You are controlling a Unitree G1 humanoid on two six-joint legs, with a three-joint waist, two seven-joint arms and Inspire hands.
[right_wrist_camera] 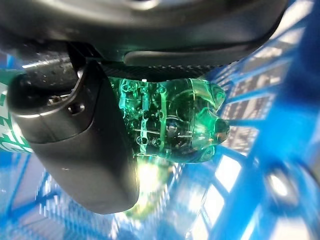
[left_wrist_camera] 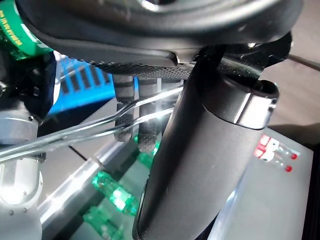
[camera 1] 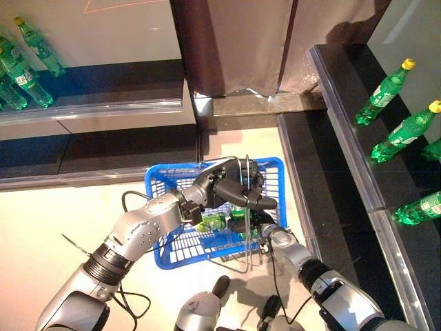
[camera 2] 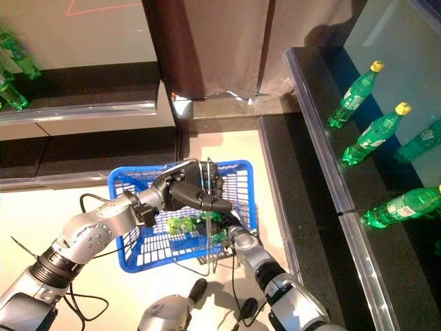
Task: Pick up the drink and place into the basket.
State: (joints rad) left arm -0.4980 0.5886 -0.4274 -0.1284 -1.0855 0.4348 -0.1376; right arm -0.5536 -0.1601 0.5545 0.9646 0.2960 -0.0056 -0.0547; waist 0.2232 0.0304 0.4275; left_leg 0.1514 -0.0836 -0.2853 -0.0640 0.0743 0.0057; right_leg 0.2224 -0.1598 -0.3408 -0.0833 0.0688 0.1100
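Observation:
On the floor in front of me sits a blue basket (camera 1: pixel 172 169). My left hand (camera 1: pixel 231 183) hangs over its middle, fingers (left_wrist_camera: pixel 127 87) and thumb (left_wrist_camera: pixel 210 150) curled round the two wire handles (left_wrist_camera: pixel 100 125). Just below it my right hand (camera 1: pixel 264 222) reaches into the basket from the near right side. It is shut on a green drink bottle (right_wrist_camera: pixel 175 125), pinned between the thumb (right_wrist_camera: pixel 75 140) and the palm. The bottle (camera 1: pixel 212 222) lies low inside the basket, its base pointing at the blue mesh.
A dark shelf on the right carries green bottles with yellow caps (camera 1: pixel 386 93) (camera 1: pixel 406 134) and another nearer me (camera 1: pixel 420 207). More green bottles (camera 1: pixel 27 76) stand on the left shelf. A brown pillar (camera 1: pixel 234 41) rises behind the basket.

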